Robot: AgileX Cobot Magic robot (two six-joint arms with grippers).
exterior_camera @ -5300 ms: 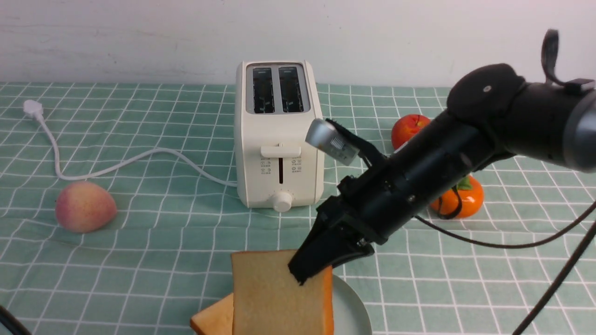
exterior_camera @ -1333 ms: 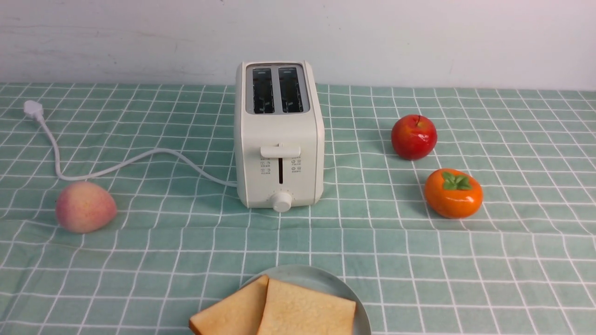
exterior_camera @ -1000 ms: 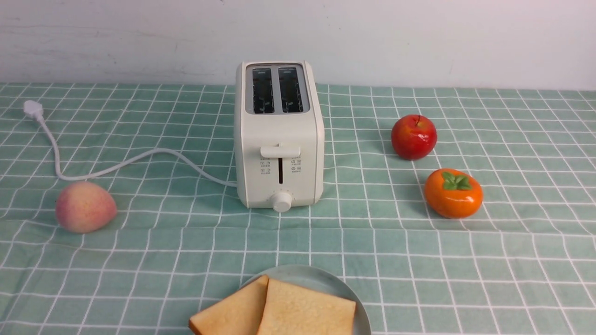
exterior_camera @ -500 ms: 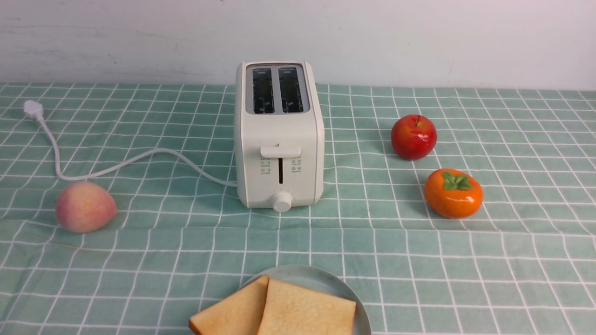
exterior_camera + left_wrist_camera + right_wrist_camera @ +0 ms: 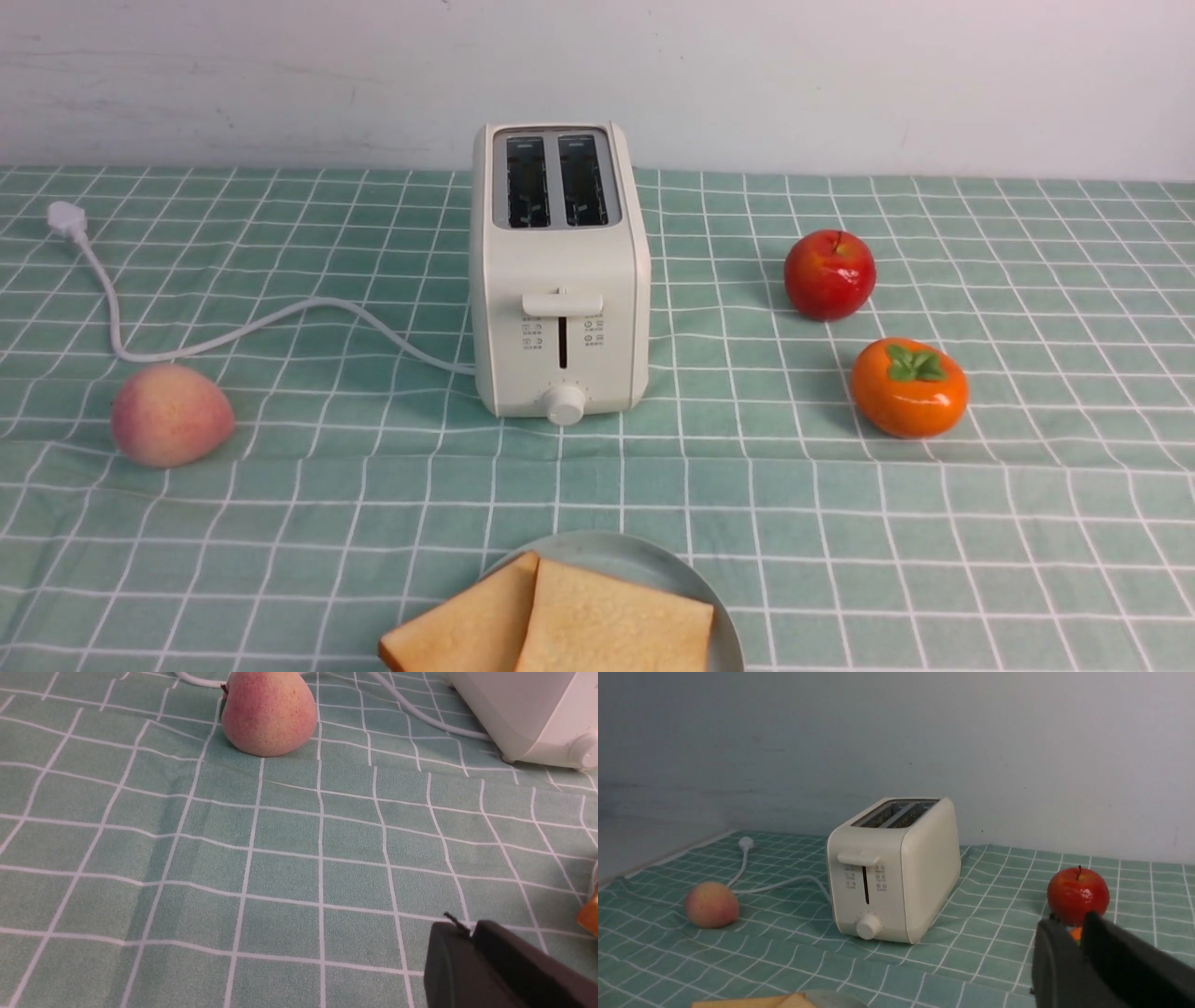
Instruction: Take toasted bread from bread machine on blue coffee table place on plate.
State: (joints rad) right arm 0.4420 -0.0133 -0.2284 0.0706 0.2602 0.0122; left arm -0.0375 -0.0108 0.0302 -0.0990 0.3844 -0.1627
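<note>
Where a plain whitish wall (image 5: 840,75) filled the upper frame, the mint-green white-gridded cloth-covered table (image 5: 840,523) was spread below; both grippers' jaws (image 5: 472,938) (image 5: 1080,933) were seen nearly closed, nothing held.

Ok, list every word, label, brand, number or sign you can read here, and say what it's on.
None can be read.
Toaster front: two small columns of printed icons beside the lever slot, too small and blurred to make out.
Toaster knob: faint tick marks around it, no legible numbers.
No brand name shows on the toaster.
Plate, toast, cloth and fruit: no text.
</note>
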